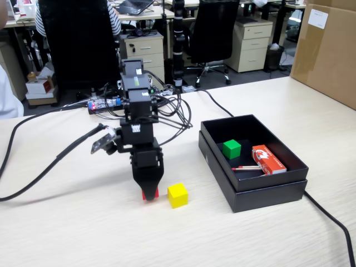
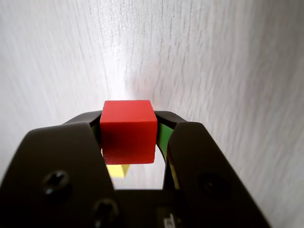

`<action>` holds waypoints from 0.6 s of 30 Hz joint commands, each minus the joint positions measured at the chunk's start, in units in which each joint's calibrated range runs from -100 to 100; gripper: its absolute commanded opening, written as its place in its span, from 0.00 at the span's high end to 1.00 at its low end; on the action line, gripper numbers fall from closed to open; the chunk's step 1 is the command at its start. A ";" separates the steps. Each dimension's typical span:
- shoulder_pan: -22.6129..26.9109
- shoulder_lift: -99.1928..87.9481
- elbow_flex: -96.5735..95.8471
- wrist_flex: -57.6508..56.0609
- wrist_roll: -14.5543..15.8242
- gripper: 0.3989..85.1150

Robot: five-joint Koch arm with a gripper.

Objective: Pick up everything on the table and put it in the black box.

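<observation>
No readable text anywhere. White logo mark on arm's black motor housing [image 1: 137,129], illegible. White print on orange-red packet [image 1: 268,159] in black box [image 1: 267,192], too small. White label on cardboard carton [image 1: 317,18], blank or unreadable.

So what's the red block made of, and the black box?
The red block looks like painted wood or hard plastic: flat, even colour, crisp edges, no shine; I can't tell which. The black box looks like matte cardboard: thin straight walls, dull finish, sitting in a slightly wider base.
</observation>
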 commanded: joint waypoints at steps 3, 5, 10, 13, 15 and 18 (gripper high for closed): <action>2.25 -20.27 -3.55 -0.22 0.88 0.99; 4.10 -26.93 -7.63 -0.22 1.61 0.99; 11.23 -40.81 -15.97 -0.22 4.25 0.99; 14.65 -41.50 -15.06 -0.22 5.47 0.99; 16.80 -39.32 -12.52 -0.22 6.15 0.99; 18.51 -32.66 -7.81 -0.05 6.54 0.99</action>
